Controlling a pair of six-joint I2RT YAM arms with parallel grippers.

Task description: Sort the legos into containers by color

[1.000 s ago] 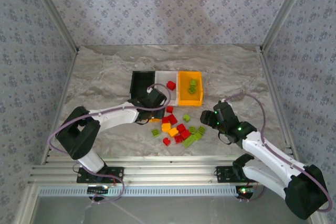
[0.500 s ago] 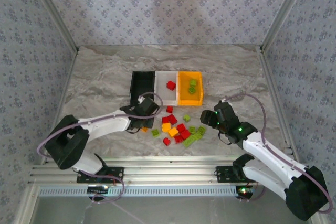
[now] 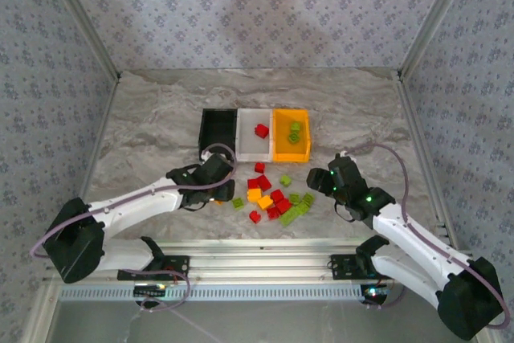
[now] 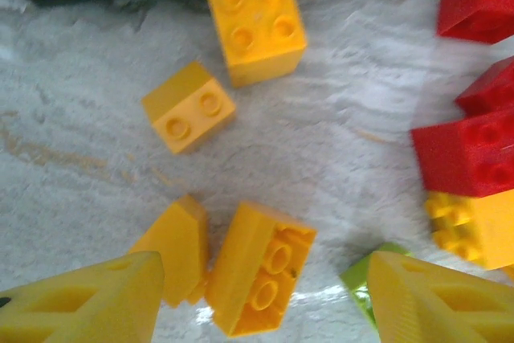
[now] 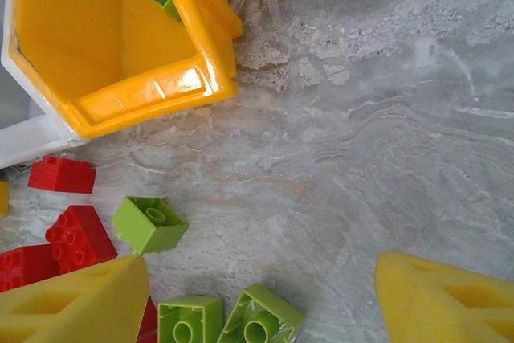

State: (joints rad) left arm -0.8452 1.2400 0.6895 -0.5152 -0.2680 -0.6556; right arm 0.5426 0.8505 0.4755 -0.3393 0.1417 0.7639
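A grey marble-patterned table (image 3: 144,134) carries a left-to-right row of rectangular plastic bins: black bin (image 3: 217,130), white bin (image 3: 250,146), orange bin (image 3: 280,149), their long sides running away from the arms. The left gripper (image 4: 263,279) and right gripper (image 5: 261,279) both gape wide, empty. Loose legos (image 3: 269,196) lie just before the bins. An upturned yellow brick (image 4: 265,259) sits between the left fingers, its length running roughly along them.

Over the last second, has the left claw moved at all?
Yes. In the top view the left claw has pulled back from the black bin toward the near edge of the table, and is now open over loose yellow bricks.
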